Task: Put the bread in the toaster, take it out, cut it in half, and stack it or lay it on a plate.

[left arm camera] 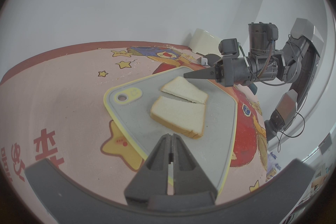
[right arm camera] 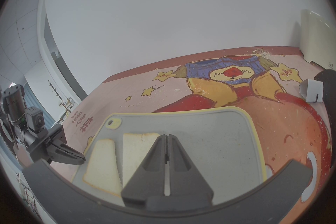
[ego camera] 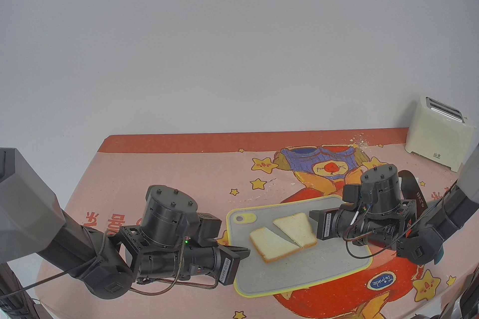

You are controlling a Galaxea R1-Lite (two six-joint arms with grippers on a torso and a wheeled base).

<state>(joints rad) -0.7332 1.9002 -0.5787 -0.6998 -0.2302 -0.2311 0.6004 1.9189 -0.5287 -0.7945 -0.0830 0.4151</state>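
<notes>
Lying between closed left gripper (left arm camera: 170,135) and closed right gripper (right arm camera: 167,136) — bread halves (ego camera: 272,244) on cutting board (ego camera: 319,265).

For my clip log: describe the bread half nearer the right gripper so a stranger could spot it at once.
On the pink cartoon tablecloth lies a grey board with a yellow rim, and cut bread rests on it. The one meant is the half on the robot's right, just before the shut tip of the right gripper. The other half lies toward the left gripper.
</notes>
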